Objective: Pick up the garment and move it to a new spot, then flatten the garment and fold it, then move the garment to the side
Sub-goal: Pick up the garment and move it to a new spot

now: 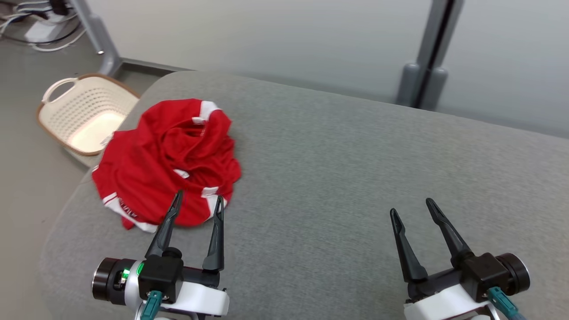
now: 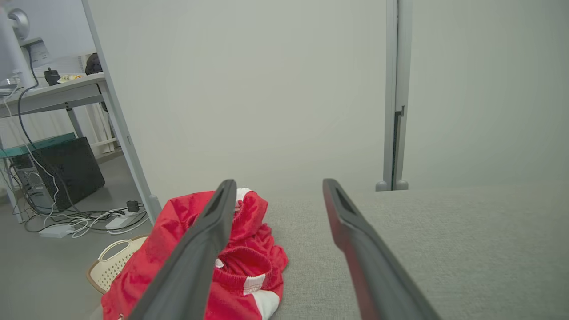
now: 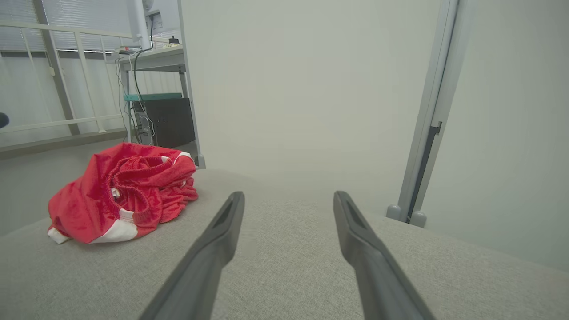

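A crumpled red garment (image 1: 166, 162) with white trim lies in a heap near the left end of the grey padded table (image 1: 355, 178). My left gripper (image 1: 198, 202) is open, its fingertips over the heap's near edge with nothing between them. In the left wrist view the garment (image 2: 249, 249) sits low and to the left behind the left finger (image 2: 200, 253). My right gripper (image 1: 413, 209) hangs open over bare table at the right, far from the cloth. The right wrist view has the garment (image 3: 124, 191) at left, well beyond the right gripper (image 3: 289, 200).
A cream laundry basket (image 1: 84, 113) stands on the floor off the table's left end. Grey partition panels and a post (image 1: 426, 53) run behind the table. A desk (image 2: 53, 93) with cables and a dark computer case stands further left.
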Robot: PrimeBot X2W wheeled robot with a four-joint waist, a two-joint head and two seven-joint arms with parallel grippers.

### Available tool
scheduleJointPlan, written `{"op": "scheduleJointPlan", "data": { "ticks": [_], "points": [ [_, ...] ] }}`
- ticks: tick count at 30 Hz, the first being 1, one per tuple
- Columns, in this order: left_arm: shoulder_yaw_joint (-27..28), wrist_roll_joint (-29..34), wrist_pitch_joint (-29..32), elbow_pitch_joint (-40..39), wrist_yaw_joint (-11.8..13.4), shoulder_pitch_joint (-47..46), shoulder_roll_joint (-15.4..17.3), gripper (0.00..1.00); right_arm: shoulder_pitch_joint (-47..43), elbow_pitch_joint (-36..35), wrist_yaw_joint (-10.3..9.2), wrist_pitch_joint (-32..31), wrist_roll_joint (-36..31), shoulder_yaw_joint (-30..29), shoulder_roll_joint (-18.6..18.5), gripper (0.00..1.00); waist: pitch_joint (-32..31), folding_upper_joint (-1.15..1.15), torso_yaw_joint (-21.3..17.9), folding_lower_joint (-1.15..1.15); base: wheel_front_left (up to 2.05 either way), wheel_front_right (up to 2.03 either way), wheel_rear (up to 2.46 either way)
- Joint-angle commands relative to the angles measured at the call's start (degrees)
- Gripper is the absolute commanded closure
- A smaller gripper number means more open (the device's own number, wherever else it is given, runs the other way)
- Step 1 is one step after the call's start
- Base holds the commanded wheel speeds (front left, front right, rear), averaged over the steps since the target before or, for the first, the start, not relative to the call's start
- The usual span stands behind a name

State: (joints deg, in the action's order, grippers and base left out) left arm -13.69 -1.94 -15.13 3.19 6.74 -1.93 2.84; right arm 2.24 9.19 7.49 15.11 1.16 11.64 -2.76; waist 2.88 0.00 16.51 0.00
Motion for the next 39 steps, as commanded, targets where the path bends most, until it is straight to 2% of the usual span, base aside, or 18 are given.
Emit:
{"op": "scheduleJointPlan", "data": {
  "ticks": [1, 7, 13, 25, 28, 33, 36, 39],
  "points": [
    [0.21, -0.28, -0.02, -0.36, 0.39, 0.02, 0.14, 0.00, -0.35, -0.14, 0.01, 0.07, -0.33, -0.20, -0.22, 0.00, 0.31, 0.00, 3.86, 0.00, 0.00, 0.00, 0.00],
    [0.18, -0.66, -0.02, -0.71, 1.09, 0.81, 0.16, 0.00, -1.03, 0.34, 0.01, 0.07, -0.75, -0.07, -0.23, 0.00, -0.25, 0.00, 9.12, 0.00, 0.00, 0.00, 0.00],
    [0.38, -1.35, -0.02, -1.02, 1.63, 1.63, 0.14, 0.00, -1.53, 0.59, 0.01, 0.07, -1.17, 0.48, -0.22, 0.00, -1.10, 0.00, 12.40, 0.00, 0.00, 0.00, 0.00],
    [1.60, -3.38, -0.02, -1.81, 3.29, 1.14, 0.14, 0.00, 0.14, 1.32, 0.01, 0.07, -2.36, 2.04, -1.11, 0.00, 1.69, 0.00, 13.41, 0.00, 0.00, 0.00, 0.00],
    [2.08, -2.97, -0.03, -2.21, 2.03, -2.34, 0.12, 0.00, -0.01, 0.81, 0.01, 0.07, -2.74, 1.13, -1.83, 0.00, 3.63, 0.00, 13.60, 0.00, 0.00, 0.00, 0.00],
    [5.02, -2.69, -0.02, -0.38, -1.68, -11.21, 0.15, 0.00, 2.10, -0.06, 0.01, 0.07, -3.55, 0.52, -4.25, 0.00, 9.52, 0.00, 12.38, 0.00, 0.00, 0.00, 0.00],
    [7.20, -3.16, -0.01, 4.12, -4.46, -18.25, 0.77, 0.00, 3.71, -0.50, 0.01, 0.07, -3.92, 0.53, -6.00, 0.00, 13.32, 0.00, 11.23, 0.00, 0.00, 0.00, 0.00],
    [9.24, -6.32, -0.02, 13.87, -7.91, -25.53, 0.93, 0.00, 5.15, -0.91, 0.01, 0.07, -4.17, 0.28, -7.76, 0.00, 16.37, 0.00, 10.17, 0.00, 0.00, 0.00, 0.00]
  ]
}}
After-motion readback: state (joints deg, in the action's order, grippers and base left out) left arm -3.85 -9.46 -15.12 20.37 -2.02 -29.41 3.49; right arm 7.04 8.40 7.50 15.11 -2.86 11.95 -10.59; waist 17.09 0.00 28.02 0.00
